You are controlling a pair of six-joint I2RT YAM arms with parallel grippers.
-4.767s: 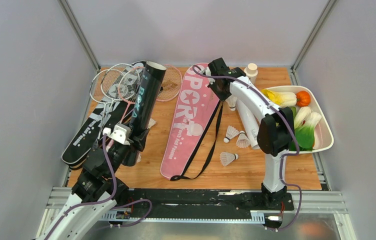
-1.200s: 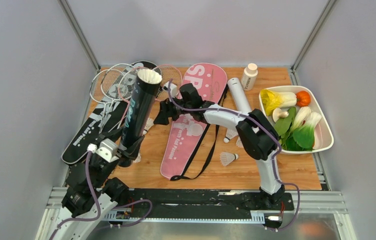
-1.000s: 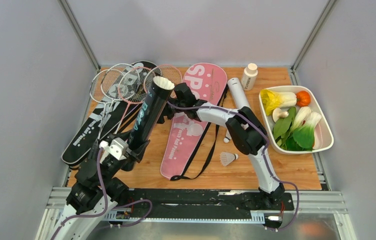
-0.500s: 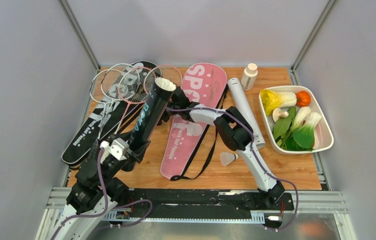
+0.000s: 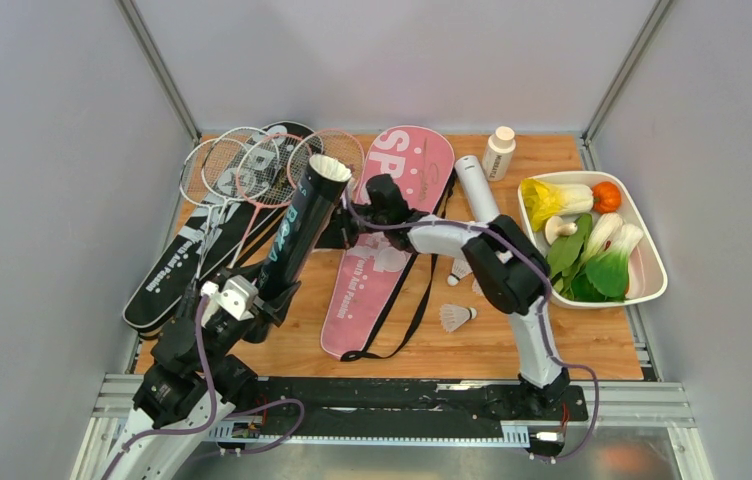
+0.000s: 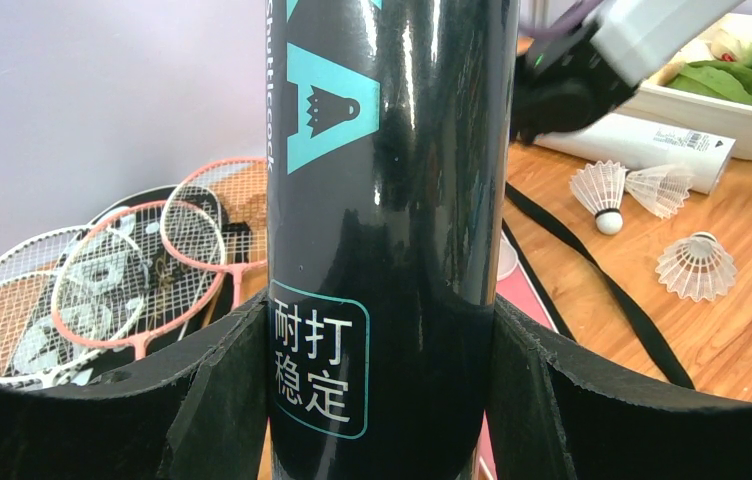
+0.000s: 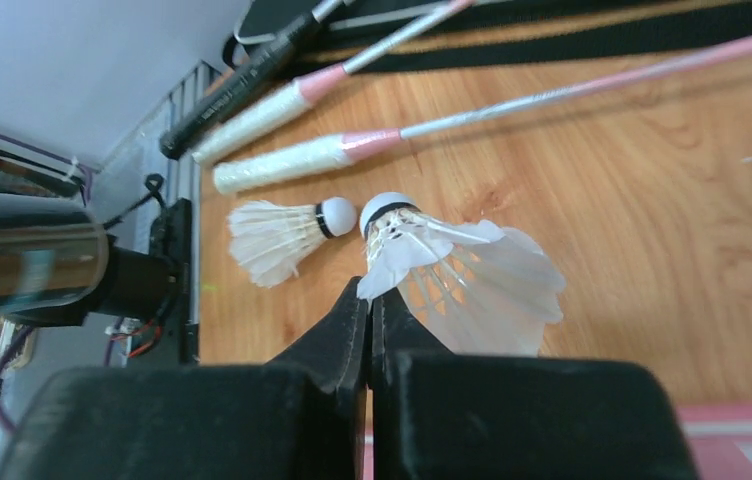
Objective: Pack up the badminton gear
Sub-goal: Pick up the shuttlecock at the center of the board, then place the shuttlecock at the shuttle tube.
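My left gripper (image 5: 252, 300) is shut on the long black tube (image 5: 292, 235) and holds it tilted, its open mouth up and to the right; the tube fills the left wrist view (image 6: 382, 200). My right gripper (image 5: 349, 228) is beside the tube, just below its mouth. In the right wrist view it (image 7: 370, 295) is shut on a feather of a white shuttlecock (image 7: 462, 270). A second shuttlecock (image 7: 277, 235) lies on the wood under it. The pink bag (image 5: 382, 240), the white tube (image 5: 479, 195) and loose shuttlecocks (image 5: 457, 317) lie on the table.
Several white and pink rackets (image 5: 242, 165) lie on the black bag (image 5: 177, 265) at the back left. A small white bottle (image 5: 497, 152) stands at the back. A white tray (image 5: 656, 268) of toy vegetables is at the right. The pink bag's black strap (image 5: 407, 320) trails forward.
My right gripper came from the back of the table to the black tube's mouth with a shuttlecock, then drew back a little to the right. The left arm tilted the tube further right.
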